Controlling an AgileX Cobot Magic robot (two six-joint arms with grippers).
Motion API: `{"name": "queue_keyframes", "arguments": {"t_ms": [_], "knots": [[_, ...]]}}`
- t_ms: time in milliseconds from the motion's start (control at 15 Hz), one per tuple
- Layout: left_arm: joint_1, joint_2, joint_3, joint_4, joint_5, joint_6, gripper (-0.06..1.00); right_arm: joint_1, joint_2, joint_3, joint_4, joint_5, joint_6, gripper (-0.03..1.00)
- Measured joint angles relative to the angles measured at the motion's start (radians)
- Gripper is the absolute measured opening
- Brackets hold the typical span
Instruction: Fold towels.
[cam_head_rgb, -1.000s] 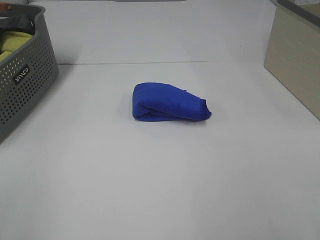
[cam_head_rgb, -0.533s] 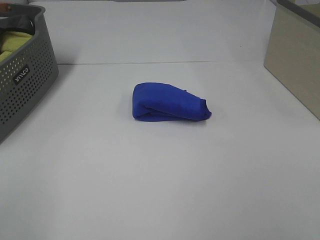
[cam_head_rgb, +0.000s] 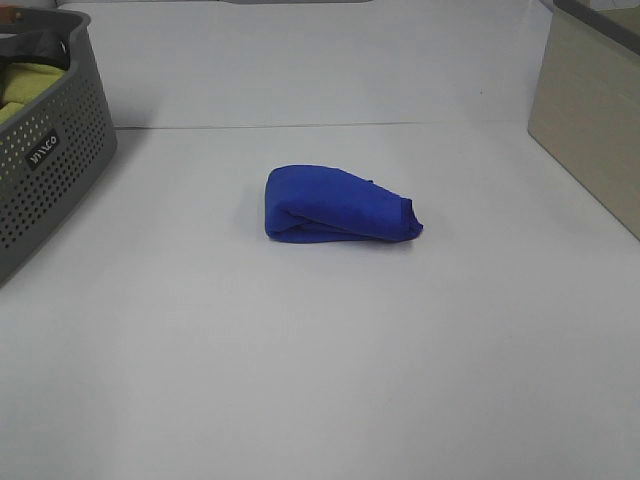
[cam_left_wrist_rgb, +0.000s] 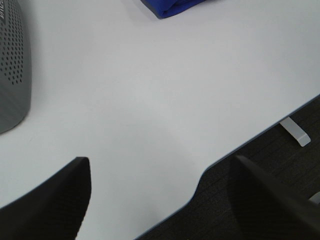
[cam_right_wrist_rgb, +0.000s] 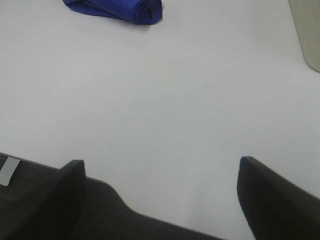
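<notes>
The royal-blue towel (cam_head_rgb: 335, 205) lies folded in a thick bundle in the middle of the white table (cam_head_rgb: 300, 350). No arm shows in the exterior high view. The left wrist view shows the towel's edge (cam_left_wrist_rgb: 172, 6) far from my left gripper (cam_left_wrist_rgb: 160, 200), which is open and empty over the table's front edge. The right wrist view shows the towel (cam_right_wrist_rgb: 117, 9) far from my right gripper (cam_right_wrist_rgb: 160, 200), also open and empty over the table's front edge.
A grey perforated basket (cam_head_rgb: 45, 160) stands at the far left, holding a yellow-green cloth (cam_head_rgb: 22, 85); it also shows in the left wrist view (cam_left_wrist_rgb: 12, 70). A beige box (cam_head_rgb: 590, 110) stands at the far right. Dark floor lies beyond the table's front edge (cam_left_wrist_rgb: 260, 165).
</notes>
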Motion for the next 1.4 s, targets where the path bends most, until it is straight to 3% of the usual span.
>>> {"name": "queue_keyframes", "arguments": {"t_ms": [467, 667, 800, 1400], "knots": [[0.035, -0.031, 0.000, -0.006, 0.000, 0.000, 0.72, -0.007, 0.000, 0.000, 0.003, 0.000, 0.000, 0.78], [0.161, -0.128, 0.000, -0.006, -0.001, 0.000, 0.72, -0.117, -0.028, 0.000, 0.005, -0.002, 0.000, 0.78], [0.200, -0.175, 0.000, -0.006, 0.000, 0.000, 0.72, -0.121, -0.090, 0.000, 0.005, -0.004, 0.000, 0.78], [0.206, -0.188, 0.000, -0.005, -0.001, 0.000, 0.72, -0.122, -0.189, 0.002, 0.010, -0.004, 0.000, 0.78]]}}
